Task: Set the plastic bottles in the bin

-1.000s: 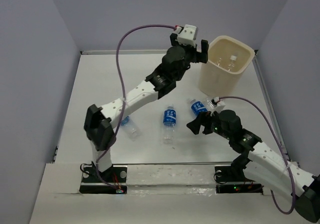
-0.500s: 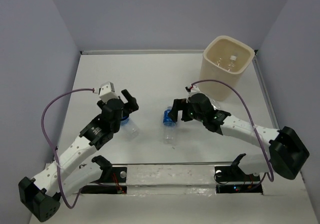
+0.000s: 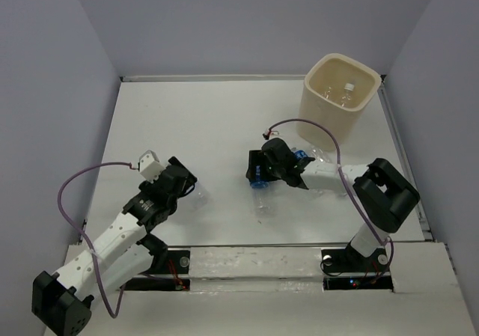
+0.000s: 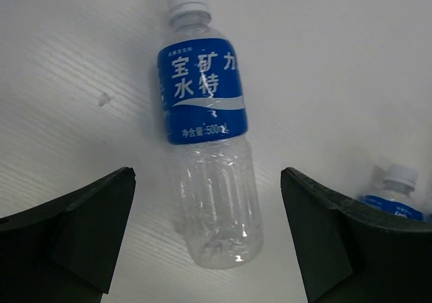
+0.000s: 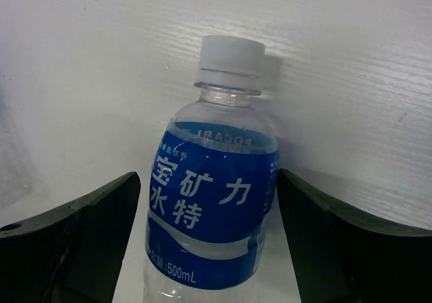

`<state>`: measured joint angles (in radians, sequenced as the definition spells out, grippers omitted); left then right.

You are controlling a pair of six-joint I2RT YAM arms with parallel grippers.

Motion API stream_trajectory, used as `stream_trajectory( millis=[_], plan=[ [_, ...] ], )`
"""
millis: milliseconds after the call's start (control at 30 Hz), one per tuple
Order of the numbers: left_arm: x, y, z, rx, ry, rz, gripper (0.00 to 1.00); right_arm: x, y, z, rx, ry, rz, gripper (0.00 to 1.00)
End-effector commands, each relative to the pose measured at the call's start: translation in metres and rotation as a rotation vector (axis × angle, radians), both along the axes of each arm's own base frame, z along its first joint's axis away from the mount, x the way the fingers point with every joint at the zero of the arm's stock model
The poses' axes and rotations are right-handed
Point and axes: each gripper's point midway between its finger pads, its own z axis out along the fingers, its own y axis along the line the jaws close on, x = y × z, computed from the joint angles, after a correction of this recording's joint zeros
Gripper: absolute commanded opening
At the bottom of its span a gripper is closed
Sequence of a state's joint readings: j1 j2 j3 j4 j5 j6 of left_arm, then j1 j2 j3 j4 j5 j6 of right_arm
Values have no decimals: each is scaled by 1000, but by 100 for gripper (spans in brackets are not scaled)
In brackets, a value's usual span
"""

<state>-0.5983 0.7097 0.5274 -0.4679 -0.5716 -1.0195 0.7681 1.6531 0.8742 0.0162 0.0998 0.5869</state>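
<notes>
Three clear plastic bottles with blue labels lie on the white table. The left bottle (image 3: 197, 195) lies below my open left gripper (image 3: 183, 177); in the left wrist view the bottle (image 4: 206, 114) points its cap away from the gripper (image 4: 208, 175). The middle bottle (image 3: 263, 203) lies under my open right gripper (image 3: 257, 173); in the right wrist view its label (image 5: 212, 208) sits between the gripper's (image 5: 209, 178) fingers, with a narrow gap on each side. A third bottle (image 3: 305, 157) lies beside the cream bin (image 3: 328, 123), which holds more bottles (image 3: 338, 93).
White walls close the table at the back and sides. The right arm's cable (image 3: 299, 123) loops in front of the bin. Another bottle's cap and label (image 4: 398, 189) show at the lower right of the left wrist view.
The left arm swung back from the bin to the left bottle and lowered over it. The right arm reached left over the middle bottle, which shifted slightly.
</notes>
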Motion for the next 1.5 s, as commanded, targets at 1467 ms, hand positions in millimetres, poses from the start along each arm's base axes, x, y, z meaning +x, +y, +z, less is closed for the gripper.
stream_trajectory(
  millis=[1467],
  plan=[
    [96, 36, -67, 5, -44, 153, 97, 207, -276, 389, -85, -1097, -620, 86]
  ],
)
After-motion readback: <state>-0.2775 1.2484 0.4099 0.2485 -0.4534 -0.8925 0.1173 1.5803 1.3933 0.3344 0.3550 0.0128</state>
